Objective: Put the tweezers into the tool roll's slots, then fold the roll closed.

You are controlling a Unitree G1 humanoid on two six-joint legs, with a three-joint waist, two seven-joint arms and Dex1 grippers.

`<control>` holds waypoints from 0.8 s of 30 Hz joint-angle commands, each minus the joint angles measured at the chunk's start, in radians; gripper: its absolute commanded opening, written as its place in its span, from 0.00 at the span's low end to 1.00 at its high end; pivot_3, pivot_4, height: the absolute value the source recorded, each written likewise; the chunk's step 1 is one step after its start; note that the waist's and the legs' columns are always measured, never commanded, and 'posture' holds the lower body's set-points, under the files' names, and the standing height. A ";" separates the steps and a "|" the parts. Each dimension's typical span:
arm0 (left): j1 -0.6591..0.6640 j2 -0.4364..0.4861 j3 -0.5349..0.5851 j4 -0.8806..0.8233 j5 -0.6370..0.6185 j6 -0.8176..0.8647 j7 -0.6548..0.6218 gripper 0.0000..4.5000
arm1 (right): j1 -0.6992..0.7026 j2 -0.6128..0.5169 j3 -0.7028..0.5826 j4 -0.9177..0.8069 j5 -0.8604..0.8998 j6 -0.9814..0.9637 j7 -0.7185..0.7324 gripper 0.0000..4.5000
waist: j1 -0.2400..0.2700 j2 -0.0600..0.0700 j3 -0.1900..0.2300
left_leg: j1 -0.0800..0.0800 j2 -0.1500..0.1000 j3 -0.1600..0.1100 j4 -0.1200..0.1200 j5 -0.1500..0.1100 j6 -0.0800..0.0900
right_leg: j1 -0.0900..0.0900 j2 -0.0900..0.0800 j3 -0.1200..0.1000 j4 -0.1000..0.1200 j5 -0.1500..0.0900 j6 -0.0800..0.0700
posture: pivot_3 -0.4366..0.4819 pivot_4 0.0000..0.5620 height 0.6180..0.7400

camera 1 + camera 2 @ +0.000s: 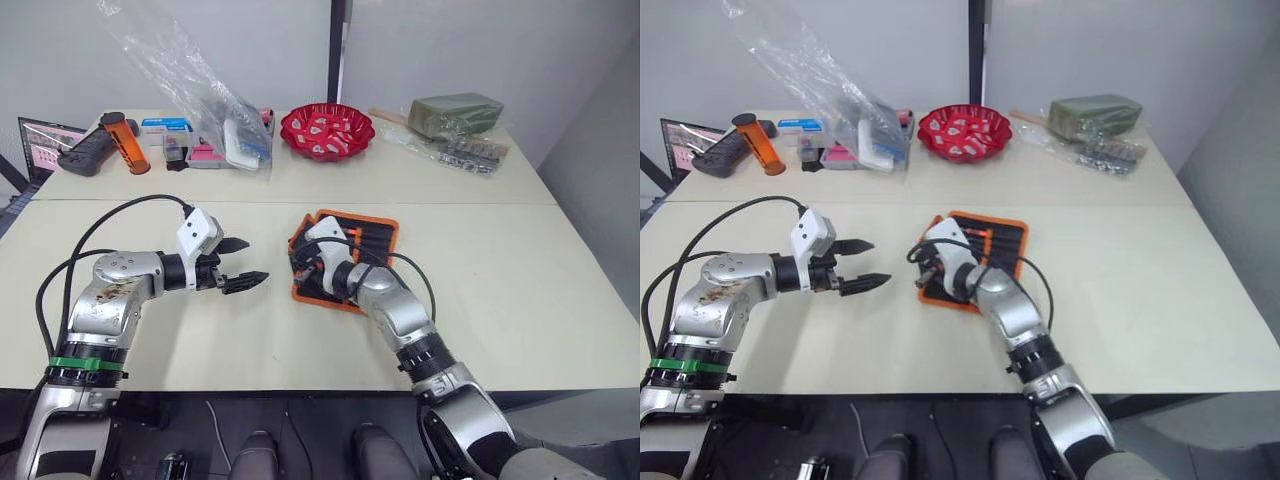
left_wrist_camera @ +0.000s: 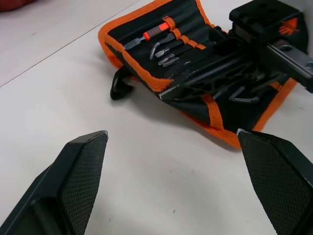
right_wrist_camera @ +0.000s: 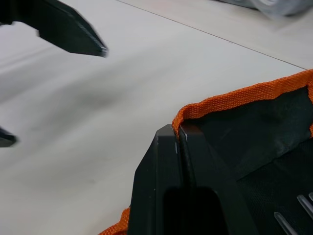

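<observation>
Tool roll (image 1: 350, 255) partly folded at the middle of the bench (image 1: 520, 270), no legible writing on it.

Its orange-bound edge is pinched between the pressed-together fingers of the right hand (image 3: 178, 142), at the roll's left corner. The left hand (image 1: 240, 263) hovers spread just left of it. The left wrist view reveals tools in the slots (image 2: 171, 46), their tips pointing toward the roll's left edge; the right wrist view shows the fabric fold up close.

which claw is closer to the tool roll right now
Right. The right claw is shut on the tool roll's orange edge, while the left claw hangs open over bare table beside it, apart.
</observation>
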 commanded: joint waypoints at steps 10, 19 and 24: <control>-0.034 0.062 -0.003 0.093 0.005 -0.092 -0.096 1.00 | 0.155 -0.189 0.064 -0.377 0.049 0.172 0.238 0.01 | 0.013 0.000 0.000 | -0.001 0.000 0.000 0.001 0.000 0.000 | 0.000 0.000 0.000 -0.002 0.000 0.000 | 0.48 0.27 0.96; -0.164 0.035 -0.144 0.217 0.040 -0.139 -0.321 1.00 | 0.244 -0.344 0.055 -0.612 0.129 0.354 0.300 0.01 | 0.013 0.000 0.000 | -0.002 0.000 0.000 0.002 0.000 0.000 | 0.001 0.000 0.000 -0.002 0.000 0.000 | 0.48 0.27 0.96; -0.244 0.012 -0.214 0.240 0.045 -0.169 -0.463 1.00 | 0.256 -0.366 0.047 -0.679 0.156 0.426 0.281 0.01 | 0.012 0.000 0.000 | -0.002 0.000 0.000 0.002 0.000 0.000 | 0.000 0.000 0.000 -0.002 0.000 0.000 | 0.48 0.27 0.96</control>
